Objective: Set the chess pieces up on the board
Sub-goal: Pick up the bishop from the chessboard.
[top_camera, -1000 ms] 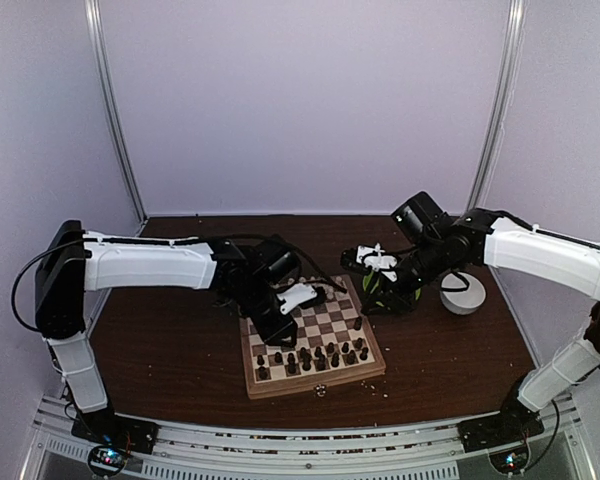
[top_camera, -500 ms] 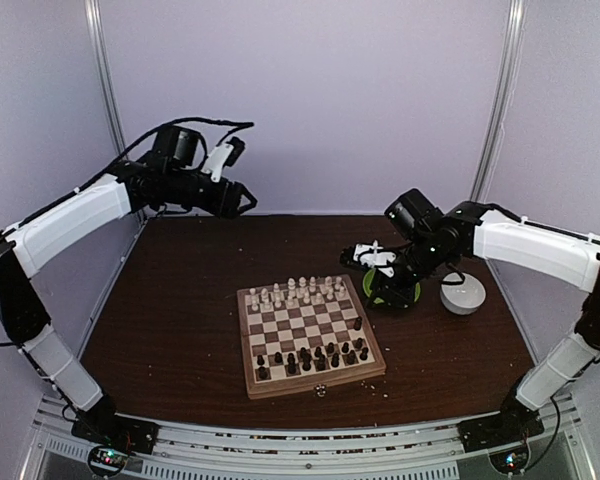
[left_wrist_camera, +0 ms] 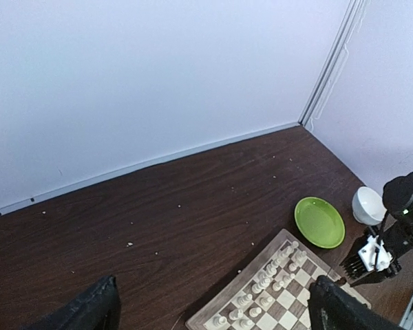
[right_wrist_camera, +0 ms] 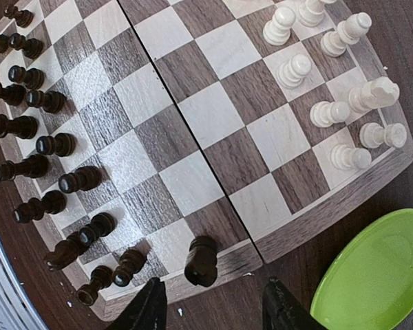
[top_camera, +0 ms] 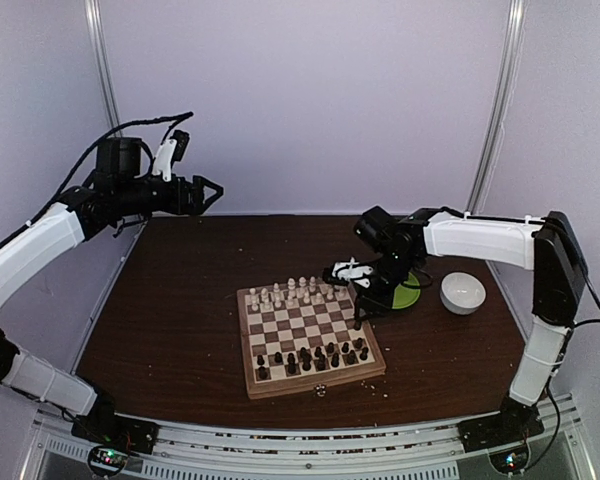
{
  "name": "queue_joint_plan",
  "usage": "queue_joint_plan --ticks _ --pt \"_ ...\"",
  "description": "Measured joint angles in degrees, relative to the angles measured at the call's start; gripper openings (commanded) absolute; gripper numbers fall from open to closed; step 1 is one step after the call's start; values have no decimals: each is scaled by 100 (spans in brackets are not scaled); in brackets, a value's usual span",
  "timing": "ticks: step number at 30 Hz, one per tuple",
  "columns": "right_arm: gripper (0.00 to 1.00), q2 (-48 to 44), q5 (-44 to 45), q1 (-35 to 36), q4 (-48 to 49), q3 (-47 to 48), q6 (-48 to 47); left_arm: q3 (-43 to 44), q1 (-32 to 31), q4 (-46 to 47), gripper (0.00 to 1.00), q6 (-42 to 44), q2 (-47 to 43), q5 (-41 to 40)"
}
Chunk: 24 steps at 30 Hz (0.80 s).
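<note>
Light even and diffuse, bright on pale walls. Table dark, no glare. Pieces sharp with faint soft shadows. Top view slightly soft.

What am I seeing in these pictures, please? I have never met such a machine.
Two robot arms are bolted at the near edge of a table. One picture looks down from above and behind them; the other two come from a camera on each wrist. On the table lie a chessboard, a green plate and a white bowl. Pale pieces stand along the board's far side, dark pieces along the near side. The left gripper is raised high, open and empty. The right gripper hangs open near the board's right edge, close to one dark piece, holding nothing.
</note>
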Motion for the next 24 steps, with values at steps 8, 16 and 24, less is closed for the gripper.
queue_joint_plan --ticks 8,16,24 --pt "41 219 -44 0 -107 76 28 33 87 116 84 -105 254 643" --pt "25 531 -155 0 -168 214 87 151 87 13 82 -96 328 863" --pt "12 553 -208 0 -334 422 131 177 87 -17 81 -68 332 994"
